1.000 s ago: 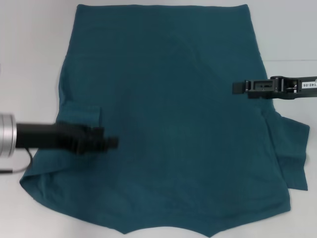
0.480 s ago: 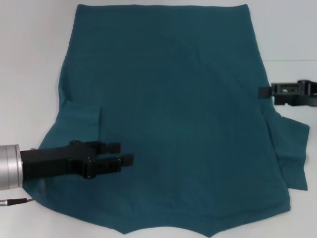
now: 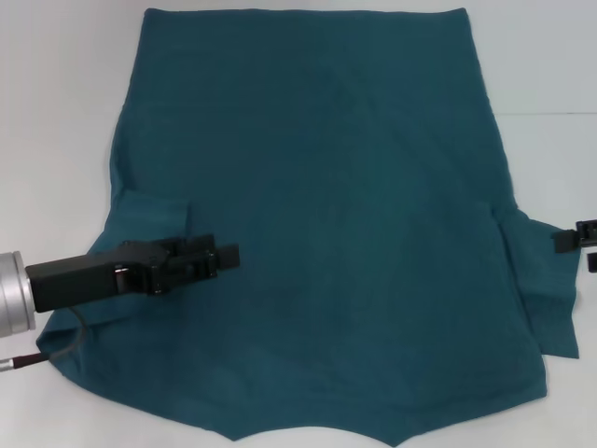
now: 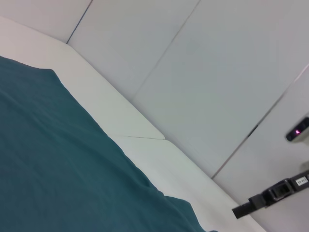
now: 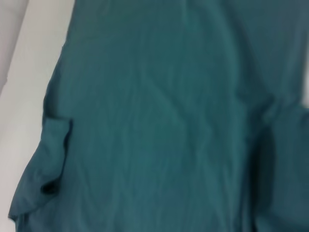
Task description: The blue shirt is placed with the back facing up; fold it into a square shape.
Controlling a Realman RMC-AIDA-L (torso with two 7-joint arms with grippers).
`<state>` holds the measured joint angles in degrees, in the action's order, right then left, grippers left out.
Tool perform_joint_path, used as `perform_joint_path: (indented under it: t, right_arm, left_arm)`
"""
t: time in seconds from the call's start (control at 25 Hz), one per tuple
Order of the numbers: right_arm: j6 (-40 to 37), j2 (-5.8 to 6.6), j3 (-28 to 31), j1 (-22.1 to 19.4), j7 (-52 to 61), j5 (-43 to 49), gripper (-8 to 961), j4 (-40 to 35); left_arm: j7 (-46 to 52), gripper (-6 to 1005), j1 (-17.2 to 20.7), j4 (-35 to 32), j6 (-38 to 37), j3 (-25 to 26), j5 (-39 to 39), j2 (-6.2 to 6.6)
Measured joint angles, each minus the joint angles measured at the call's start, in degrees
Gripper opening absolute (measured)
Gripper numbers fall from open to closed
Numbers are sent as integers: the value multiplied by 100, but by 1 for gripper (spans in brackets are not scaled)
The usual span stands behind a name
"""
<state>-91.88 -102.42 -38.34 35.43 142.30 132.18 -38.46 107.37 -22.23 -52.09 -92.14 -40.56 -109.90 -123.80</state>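
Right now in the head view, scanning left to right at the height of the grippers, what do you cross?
Bare table → left gripper, over the shirt's left sleeve area → open back of the blue shirt → the shirt's right sleeve → right gripper at the frame's right edge.

The blue shirt (image 3: 326,215) is soft matt cloth (faintly creased), lying on a smooth white table (image 3: 56,112).
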Motion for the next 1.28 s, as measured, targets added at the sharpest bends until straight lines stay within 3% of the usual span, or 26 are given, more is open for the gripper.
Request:
perform_joint_path:
  t: [0.24,0.64,1.28]
  right_arm:
    - [-1,38,114,-129,298,209,821,-1]
    - [327,-267,100,-174,285,542,817,16]
    - [753,-393,79,-283,199,546,810,43]
  left_arm:
    - [-12,631,-28,46,109,11,7,15]
    - [-47,631,-21,75,189,21,13,9]
    - [-34,631,17,103,176,78,13,4]
